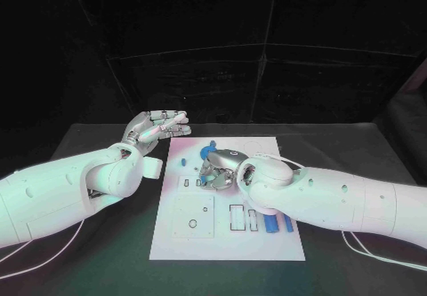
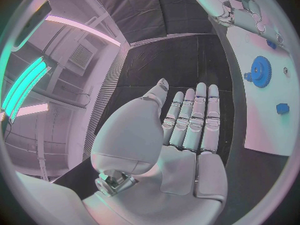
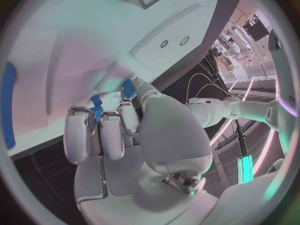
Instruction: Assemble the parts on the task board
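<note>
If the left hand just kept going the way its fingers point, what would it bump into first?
Probably the table top: the left hand is open beside the task board, fingers pointing along the board's far edge over bare black table. Depth is hard to judge.

We log a dim, dark-backed scene, teal-pink tinted light, a glowing ceiling strip (image 2: 25, 85), and fisheye-bent wrist edges.

White rectangular task board (image 1: 178, 243) flat on black tabletop, dark cut-outs across its middle, blue gear (image 2: 259, 71) near its far end, 2 blue bars (image 1: 278, 224) lying side by side near its right edge
</note>
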{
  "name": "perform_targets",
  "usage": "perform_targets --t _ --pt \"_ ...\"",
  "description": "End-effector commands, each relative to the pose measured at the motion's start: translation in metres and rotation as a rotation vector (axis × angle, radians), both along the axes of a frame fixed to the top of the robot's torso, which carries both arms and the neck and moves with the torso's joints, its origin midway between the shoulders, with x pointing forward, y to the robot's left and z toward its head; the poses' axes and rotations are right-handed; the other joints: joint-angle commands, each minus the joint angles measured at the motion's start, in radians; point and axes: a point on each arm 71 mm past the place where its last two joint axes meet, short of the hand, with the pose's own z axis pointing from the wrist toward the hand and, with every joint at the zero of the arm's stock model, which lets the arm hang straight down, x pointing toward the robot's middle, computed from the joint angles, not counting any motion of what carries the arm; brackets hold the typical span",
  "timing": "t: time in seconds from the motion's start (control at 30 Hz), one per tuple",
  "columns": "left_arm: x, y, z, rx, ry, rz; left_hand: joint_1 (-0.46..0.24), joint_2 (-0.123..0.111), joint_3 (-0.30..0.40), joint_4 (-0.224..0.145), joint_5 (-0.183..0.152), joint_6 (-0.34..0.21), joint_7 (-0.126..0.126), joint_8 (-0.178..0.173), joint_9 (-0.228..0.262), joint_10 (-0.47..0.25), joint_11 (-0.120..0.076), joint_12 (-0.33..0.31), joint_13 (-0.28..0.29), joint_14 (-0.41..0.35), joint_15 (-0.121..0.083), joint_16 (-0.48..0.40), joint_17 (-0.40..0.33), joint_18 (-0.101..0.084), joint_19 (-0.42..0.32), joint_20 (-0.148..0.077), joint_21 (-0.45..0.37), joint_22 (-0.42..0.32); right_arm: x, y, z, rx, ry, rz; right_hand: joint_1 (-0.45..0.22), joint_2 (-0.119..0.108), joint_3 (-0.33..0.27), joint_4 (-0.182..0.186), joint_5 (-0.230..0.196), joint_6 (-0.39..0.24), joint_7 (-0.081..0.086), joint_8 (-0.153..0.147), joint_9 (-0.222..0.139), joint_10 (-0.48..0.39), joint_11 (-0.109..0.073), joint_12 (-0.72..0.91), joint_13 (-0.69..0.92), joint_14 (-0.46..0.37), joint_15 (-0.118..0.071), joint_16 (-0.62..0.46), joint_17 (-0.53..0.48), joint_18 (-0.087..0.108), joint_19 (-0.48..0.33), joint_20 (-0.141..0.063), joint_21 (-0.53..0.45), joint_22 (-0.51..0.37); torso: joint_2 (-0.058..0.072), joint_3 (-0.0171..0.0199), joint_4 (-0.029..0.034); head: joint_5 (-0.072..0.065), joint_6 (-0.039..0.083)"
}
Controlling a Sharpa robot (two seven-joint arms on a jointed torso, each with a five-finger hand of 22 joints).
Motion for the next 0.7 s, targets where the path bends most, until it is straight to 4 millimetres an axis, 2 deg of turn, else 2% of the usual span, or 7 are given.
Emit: perform_targets --t 0.03,0.23,0.57,0.7 --pt "-0.0003 -0.002 0.0021 -0.009 -0.01 -0.014 0.004 0.004 -0.001 -0.007 0.004 0.001 0.007 -0.005 -0.001 0.008 0.001 -0.004 -0.001 0.008 0.001 -0.007 0.001 0.014 0.008 0.002 -0.002 -0.002 0.0007 -0.0039 -0.007 -0.061 0.011 -0.013 -0.008 -0.012 0.003 0.002 -0.003 -0.014 0.003 -0.01 -0.006 -0.008 0.001 -0.008 -0.003 0.068 0.003 -0.007 0.092 -0.011 -0.002 0.009 -0.003 0.023 0.0 0.0 0.0002 -0.002 0.0" --pt "-0.0003 -0.0021 0.0021 -0.009 -0.01 -0.014 0.003 0.004 -0.001 -0.007 0.004 0.001 0.007 -0.005 -0.001 0.008 0.001 -0.004 -0.001 0.008 0.001 -0.007 0.001 0.014 0.008 0.002 -0.003 -0.002 0.001 -0.0034 -0.0068 -0.06 0.007 -0.013 -0.022 -0.022 0.002 0.006 -0.01 -0.026 0.008 -0.018 -0.006 -0.01 0.006 -0.013 -0.007 0.068 0.008 -0.008 0.091 -0.011 -0.003 0.014 -0.004 0.021 0.0 -0.0002 0.0023 -0.003 -0.001" --pt "-0.0002 -0.0021 0.0021 -0.009 -0.01 -0.015 0.001 0.004 -0.002 -0.006 0.004 0.001 0.008 -0.005 -0.001 0.008 0.001 -0.005 -0.001 0.008 0.001 -0.008 0.001 0.013 0.008 0.002 -0.003 -0.002 0.0012 -0.0029 -0.0066 -0.06 0.003 -0.014 -0.027 -0.027 0.001 0.008 -0.01 -0.029 0.009 -0.02 -0.005 -0.011 0.007 -0.015 -0.008 0.068 0.009 -0.008 0.091 -0.011 -0.004 0.015 -0.005 0.021 0.0 0.0001 -0.0004 -0.001 -0.002" --pt "-0.0001 -0.0021 0.002 -0.009 -0.01 -0.015 0.001 0.004 -0.002 -0.006 0.004 0.001 0.008 -0.005 -0.001 0.008 0.001 -0.005 -0.001 0.008 0.001 -0.008 0.001 0.013 0.008 0.002 -0.003 -0.002 0.0014 -0.0029 -0.006 -0.053 -0.002 -0.017 -0.038 -0.037 -0.006 0.012 -0.012 -0.032 0.01 -0.023 -0.005 -0.012 0.009 -0.017 -0.01 0.068 0.011 -0.008 0.09 -0.011 -0.004 0.017 -0.006 0.019 0.0 0.0 0.0004 -0.001 -0.002"
